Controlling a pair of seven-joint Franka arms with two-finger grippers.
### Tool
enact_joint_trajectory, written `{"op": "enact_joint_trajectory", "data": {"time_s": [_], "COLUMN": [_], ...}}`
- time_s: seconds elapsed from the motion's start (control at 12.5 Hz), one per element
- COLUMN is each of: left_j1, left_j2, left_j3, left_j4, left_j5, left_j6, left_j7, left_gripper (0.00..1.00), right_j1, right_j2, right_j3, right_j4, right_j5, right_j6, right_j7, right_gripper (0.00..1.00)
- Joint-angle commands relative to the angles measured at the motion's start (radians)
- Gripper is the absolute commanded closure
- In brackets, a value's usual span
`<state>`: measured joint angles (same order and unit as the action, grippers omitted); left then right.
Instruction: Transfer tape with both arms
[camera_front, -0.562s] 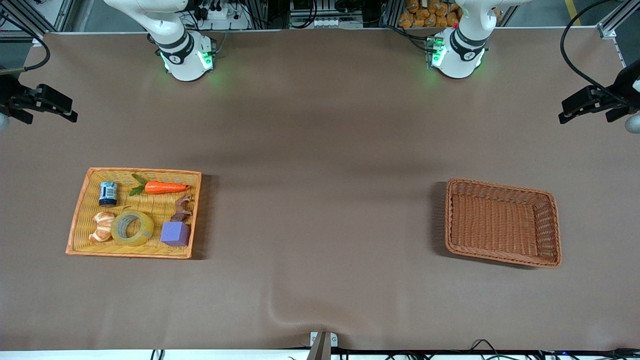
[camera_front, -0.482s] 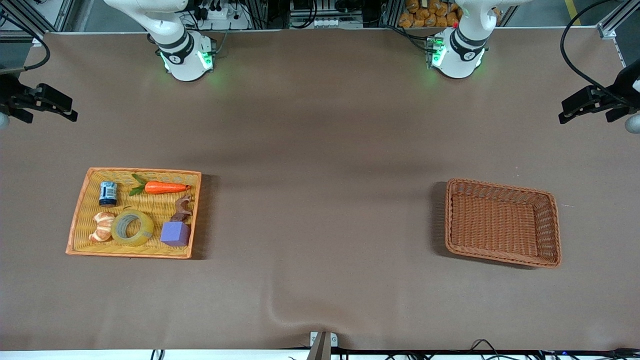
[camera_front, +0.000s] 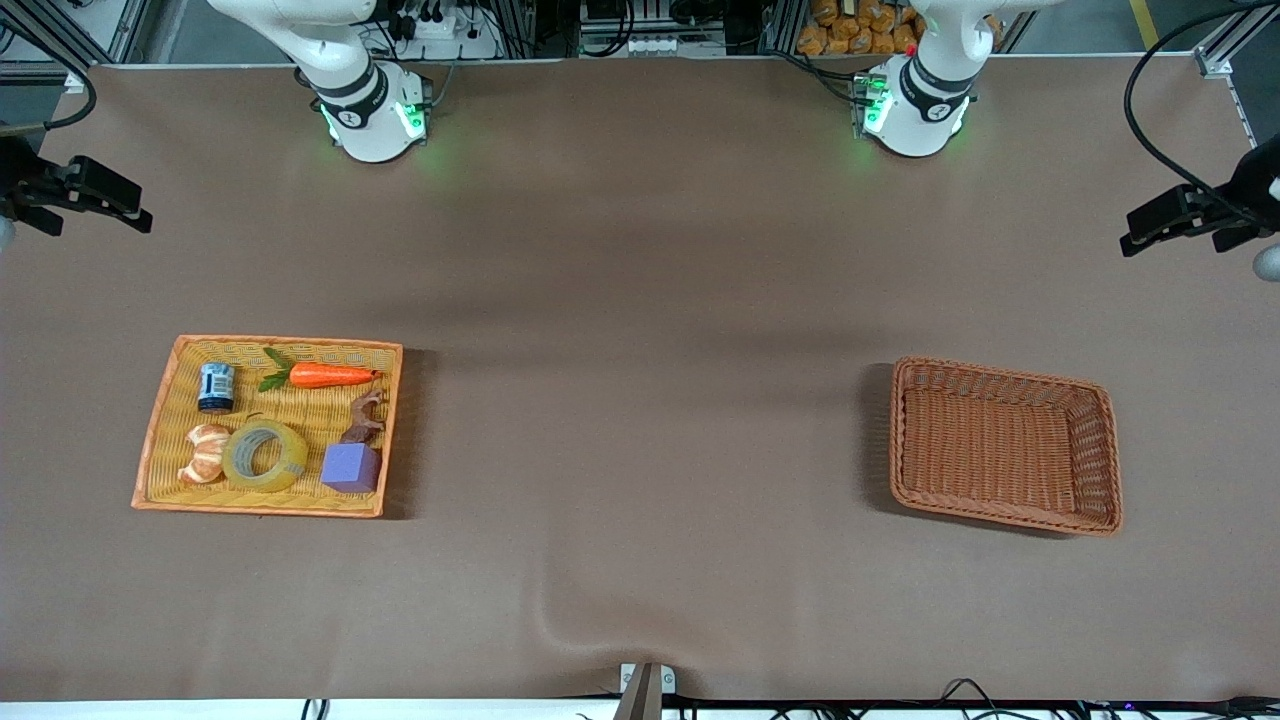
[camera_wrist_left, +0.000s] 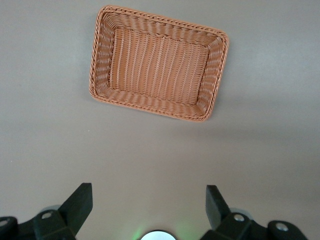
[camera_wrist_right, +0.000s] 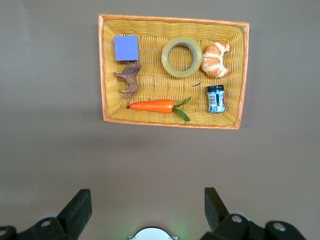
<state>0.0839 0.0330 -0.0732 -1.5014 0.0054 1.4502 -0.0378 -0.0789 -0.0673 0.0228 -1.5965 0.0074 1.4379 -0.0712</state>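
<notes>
The tape (camera_front: 264, 455), a yellowish translucent ring, lies flat in the yellow wicker tray (camera_front: 290, 344) toward the right arm's end of the table. It also shows in the right wrist view (camera_wrist_right: 181, 56), in the tray (camera_wrist_right: 175, 20). My right gripper (camera_front: 95, 215) is open and empty, high over the table near its edge, well away from the tray; its own view shows it (camera_wrist_right: 147, 210) with the jaws wide apart. My left gripper (camera_front: 1180, 240) is open and empty, high over the table's other end; its own view shows it (camera_wrist_left: 148, 207) too.
The tray also holds a croissant (camera_front: 205, 453) touching the tape, a purple cube (camera_front: 350, 467), a brown toy animal (camera_front: 364, 417), a carrot (camera_front: 330, 376) and a blue can (camera_front: 216, 387). An empty brown wicker basket (camera_front: 1000, 372) sits toward the left arm's end, also in the left wrist view (camera_wrist_left: 158, 62).
Both grippers have shifted slightly at the table's ends. The tape and everything else in the tray have not moved.
</notes>
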Motion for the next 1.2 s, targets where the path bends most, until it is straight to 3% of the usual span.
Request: {"op": "enact_joint_trajectory", "data": {"time_s": [0.0, 0.56, 1.12], "left_j1": [0.005, 0.002, 0.004], "left_j2": [0.034, 0.030, 0.028], "left_j3": [0.000, -0.002, -0.007], "left_j4": [0.041, 0.041, 0.036], "left_j5": [-0.028, -0.019, -0.024], "left_j6": [-0.022, -0.022, -0.022], "left_j7": [0.015, -0.002, -0.002], "left_gripper": [0.00, 0.00, 0.00], "right_j1": [-0.009, 0.040, 0.012], "right_j2": [0.088, 0.486, 0.724], "right_j3": [-0.003, 0.000, 0.000], "right_j4": [0.001, -0.002, -0.014], "right_j5": [0.000, 0.002, -0.012], "right_j6": [0.057, 0.418, 0.680], "right_j7": [0.008, 0.007, -0.082], "right_gripper": [0.00, 0.00, 0.00]}}
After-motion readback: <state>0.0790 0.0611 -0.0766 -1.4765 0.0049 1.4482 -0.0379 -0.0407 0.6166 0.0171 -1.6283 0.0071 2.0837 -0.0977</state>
